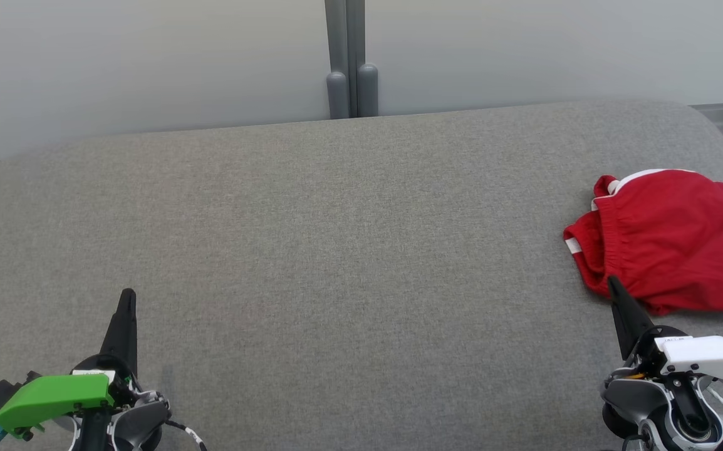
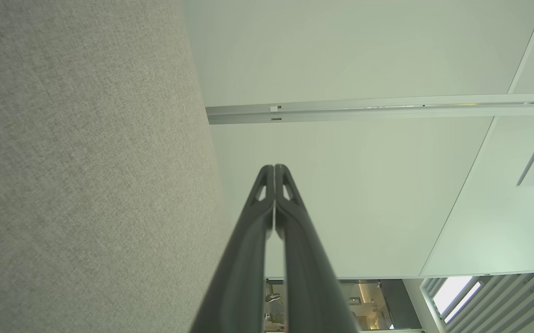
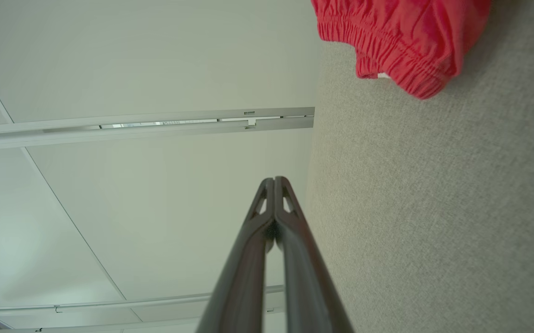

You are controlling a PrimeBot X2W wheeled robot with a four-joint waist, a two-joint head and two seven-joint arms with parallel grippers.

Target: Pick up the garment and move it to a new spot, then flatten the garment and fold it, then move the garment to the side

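Your red garment [image 1: 668,238] sits bunched at the bench's [image 1: 336,219] right edge; it looks soft and light, so grab the gathered waistband. Your left pincer [image 1: 127,294] and right pincer [image 1: 612,282] are both closed, empty.

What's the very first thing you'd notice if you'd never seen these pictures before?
The bright red garment jumps out first, bunched up at the right edge of the big grey padded surface. Next come two dark, pointy grippers at the near edge, both shut. The left gripper is at the lower left with a green cover behind it, and the right gripper is at the lower right, close to the garment but not touching it.
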